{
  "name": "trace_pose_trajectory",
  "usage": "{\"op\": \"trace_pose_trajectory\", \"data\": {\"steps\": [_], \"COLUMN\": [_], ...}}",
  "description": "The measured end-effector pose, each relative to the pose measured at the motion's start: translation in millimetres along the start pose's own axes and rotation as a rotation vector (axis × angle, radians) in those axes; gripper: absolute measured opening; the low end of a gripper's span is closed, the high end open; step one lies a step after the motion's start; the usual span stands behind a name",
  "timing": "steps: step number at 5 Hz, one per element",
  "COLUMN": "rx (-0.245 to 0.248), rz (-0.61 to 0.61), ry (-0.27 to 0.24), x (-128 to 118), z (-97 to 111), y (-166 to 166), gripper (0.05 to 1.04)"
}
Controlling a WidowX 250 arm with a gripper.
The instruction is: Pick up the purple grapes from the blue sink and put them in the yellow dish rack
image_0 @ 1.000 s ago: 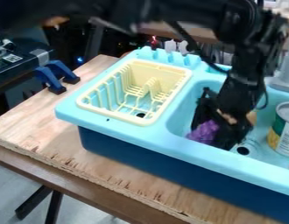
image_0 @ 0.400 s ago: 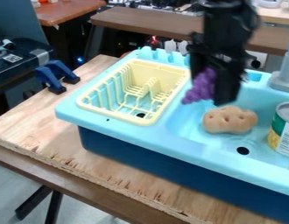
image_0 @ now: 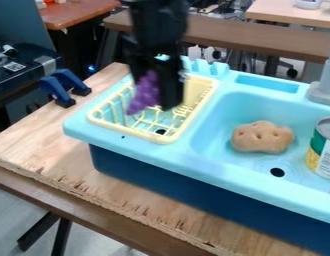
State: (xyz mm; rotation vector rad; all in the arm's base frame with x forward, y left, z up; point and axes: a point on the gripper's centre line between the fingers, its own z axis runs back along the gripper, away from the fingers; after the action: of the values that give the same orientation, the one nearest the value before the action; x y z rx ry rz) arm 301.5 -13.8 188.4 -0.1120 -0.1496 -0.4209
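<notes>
Purple grapes [image_0: 144, 93]: clamped in hand [image_0: 156, 103] | place: above yellow rack [image_0: 131, 130] | judged done: lifting; judged left: lowering, release | potato [image_0: 262, 137]: right of rack

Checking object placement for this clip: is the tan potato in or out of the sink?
In: the tan potato lies inside the sink, near the drain hole.
</notes>
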Motion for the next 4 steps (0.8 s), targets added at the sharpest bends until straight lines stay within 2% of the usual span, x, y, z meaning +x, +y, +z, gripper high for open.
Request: {"op": "trace_pose_trajectory", "data": {"steps": [1,2,3,4], "rx": [0.008,-0.011,-0.005,0.022], "rz": [0.043,0.065,0.079,0.121], "ry": [-0.01,-0.055,-0.042,-0.043], "x": [-8.4,-6.9,-3.4,5.1], "z": [3.6,4.4,-7.1,-15.7], "y": [19.7,27.7,35.4,39.1], "gripper": [0.852,0.852,0.852,0.852]}}
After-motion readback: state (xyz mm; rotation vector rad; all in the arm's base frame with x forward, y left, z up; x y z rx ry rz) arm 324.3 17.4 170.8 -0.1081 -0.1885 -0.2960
